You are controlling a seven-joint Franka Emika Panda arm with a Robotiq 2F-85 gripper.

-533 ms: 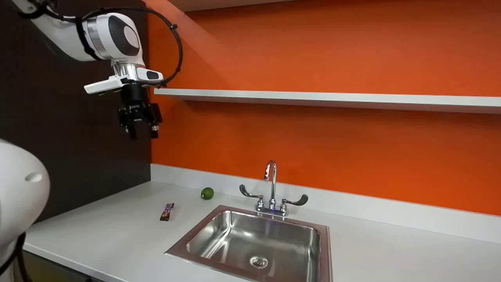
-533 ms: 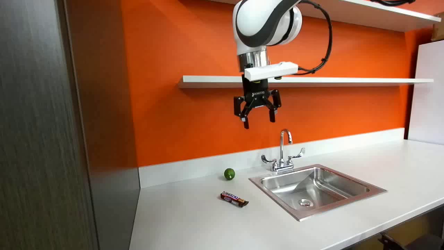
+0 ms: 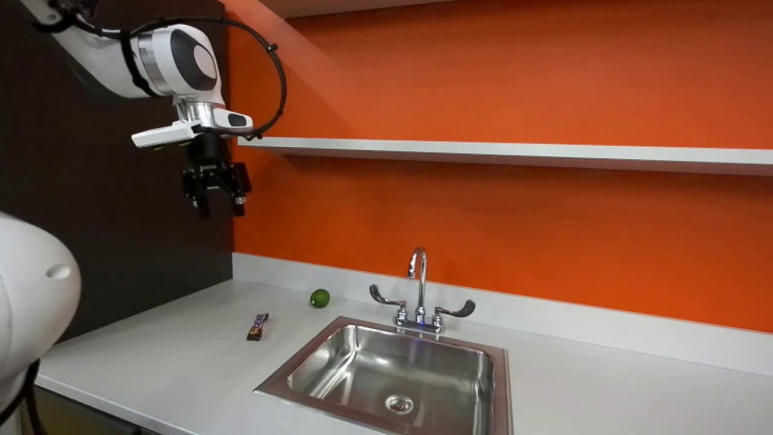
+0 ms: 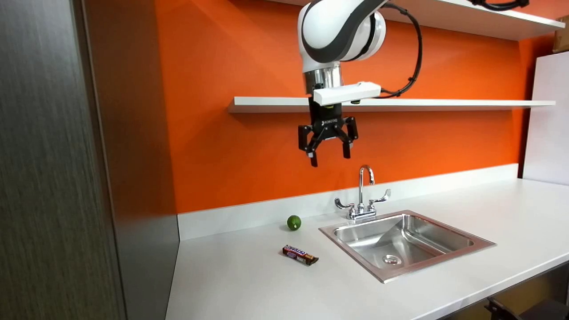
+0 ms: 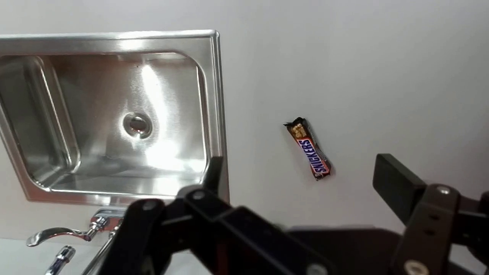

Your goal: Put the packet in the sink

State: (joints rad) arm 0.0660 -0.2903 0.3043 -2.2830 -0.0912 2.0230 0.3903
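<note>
The packet is a small dark brown candy bar wrapper with a red and blue label. It lies flat on the counter left of the sink in both exterior views [image 3: 257,327] [image 4: 300,255]. In the wrist view the packet [image 5: 308,149] lies between and beyond the fingertips, below the gripper. The steel sink shows its rim in both exterior views [image 3: 501,386] [image 4: 438,258] and at the left of the wrist view [image 5: 130,45]. My gripper is open and empty, high above the counter, in both exterior views [image 3: 221,211] [image 4: 330,158] and the wrist view [image 5: 300,158].
A green ball [image 4: 294,222] sits behind the packet near the backsplash. A chrome two-handled faucet [image 3: 421,296] stands at the sink's back edge. A white shelf [image 3: 501,150] runs along the orange wall near gripper height. A dark panel [image 3: 121,181] closes the left side.
My gripper has moved down very slightly and stays open. The packet, ball and sink have not moved.
</note>
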